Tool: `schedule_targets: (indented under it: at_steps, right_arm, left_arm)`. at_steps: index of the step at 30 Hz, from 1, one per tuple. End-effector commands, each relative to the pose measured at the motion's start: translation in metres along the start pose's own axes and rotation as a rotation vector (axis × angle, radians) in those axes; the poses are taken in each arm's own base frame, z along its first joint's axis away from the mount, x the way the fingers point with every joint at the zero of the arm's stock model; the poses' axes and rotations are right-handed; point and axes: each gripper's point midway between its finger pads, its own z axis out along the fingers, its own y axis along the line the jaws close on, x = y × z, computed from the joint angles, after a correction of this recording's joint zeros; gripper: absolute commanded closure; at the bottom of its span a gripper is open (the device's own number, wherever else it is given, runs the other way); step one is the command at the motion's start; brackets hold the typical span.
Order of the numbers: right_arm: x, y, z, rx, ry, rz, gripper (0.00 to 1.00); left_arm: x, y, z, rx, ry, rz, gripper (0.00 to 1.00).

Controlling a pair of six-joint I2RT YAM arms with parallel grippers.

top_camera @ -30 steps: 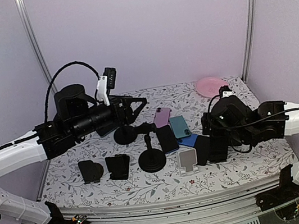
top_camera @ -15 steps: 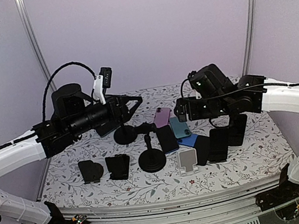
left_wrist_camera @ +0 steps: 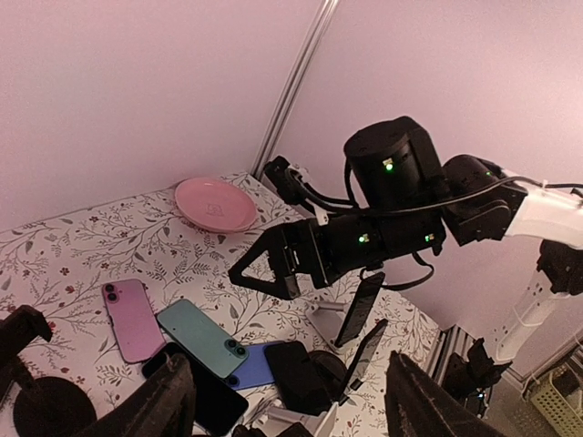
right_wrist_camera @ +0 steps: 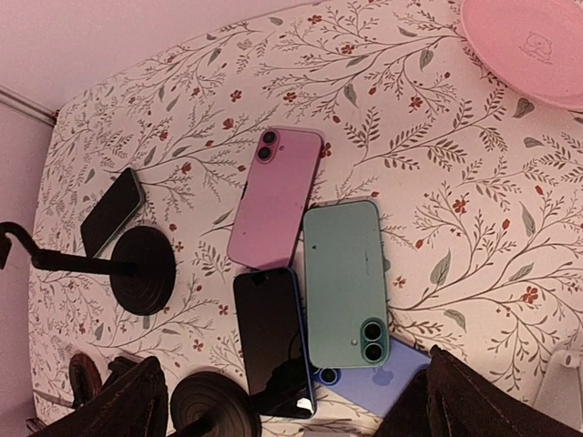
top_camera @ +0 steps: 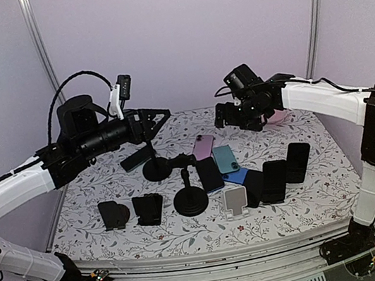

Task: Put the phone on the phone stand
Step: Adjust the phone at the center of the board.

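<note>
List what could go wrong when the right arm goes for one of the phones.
1. The teal phone lies partly on the blue phone and crowds the pink phone and the black phone, so the open right claw might pinch two or shove a neighbour.
2. The round-based stand sits close beside the black phone; a low approach could tip it.
3. The phones lie flat, probably giving little edge to grip.
</note>
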Motion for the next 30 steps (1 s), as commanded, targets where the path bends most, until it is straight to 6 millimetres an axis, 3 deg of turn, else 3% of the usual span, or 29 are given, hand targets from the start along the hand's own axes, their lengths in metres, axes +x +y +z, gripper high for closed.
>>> schedule_targets:
  at_steps: [1, 8, 15, 19, 30]
  right_arm:
    - [0.001, -0.018, 0.024, 0.067, 0.063, -0.107, 0.01]
    - [0.017, -0.037, 0.051, 0.108, 0.122, -0.155, 0.01]
    - [0.050, -0.066, 0.074, 0.134, 0.253, -0.187, 0.01]
    - [0.068, -0.089, 0.075, 0.115, 0.333, -0.128, 0.01]
    - [0.100, -0.104, 0.062, 0.123, 0.471, -0.146, 0.01]
  left_arm:
    - [-0.007, 0.002, 0.004, 0.024, 0.013, -0.011, 0.28]
    - [-0.006, 0.016, 0.005, 0.008, 0.032, -0.019, 0.28]
    - [-0.006, 0.027, 0.003, 0.003, 0.038, -0.030, 0.28]
    - [-0.007, 0.028, 0.002, 0.007, 0.034, -0.032, 0.28]
    - [-0.007, 0.027, 0.004, 0.028, 0.030, -0.039, 0.29]
